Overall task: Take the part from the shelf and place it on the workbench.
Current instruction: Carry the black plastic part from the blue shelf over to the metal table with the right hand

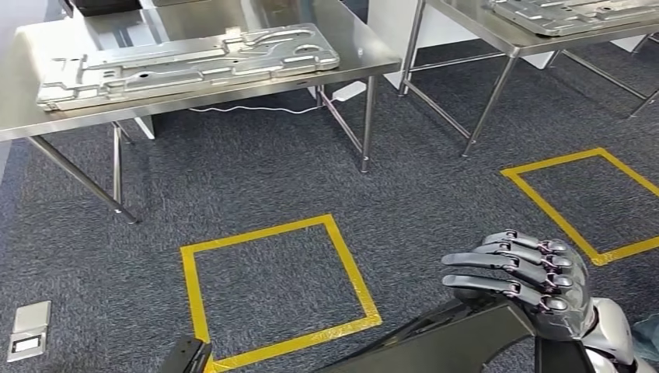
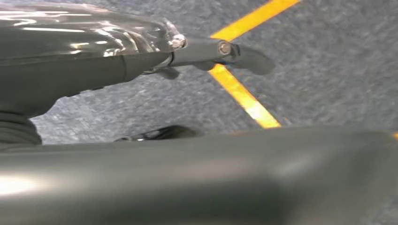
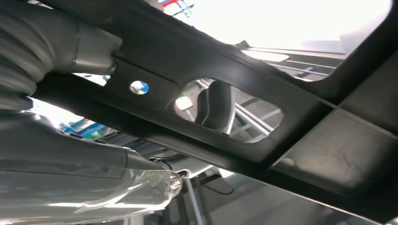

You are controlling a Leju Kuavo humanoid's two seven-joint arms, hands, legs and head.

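Head view: the right hand (image 1: 536,284) at the lower right grips the black part (image 1: 435,342) along the bottom edge. Left hand (image 2: 70,61) touches the part; I cannot tell its grip. A steel workbench (image 1: 342,47) stands at upper left.

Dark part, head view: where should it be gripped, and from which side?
At its ends, from the outer side, fingers wrapped over the upper edge, as the right robot hand does. The dark part is a long, thin panel lying crosswise before the robot, so its rim fits the fingers; holding both ends likely stops tilting.
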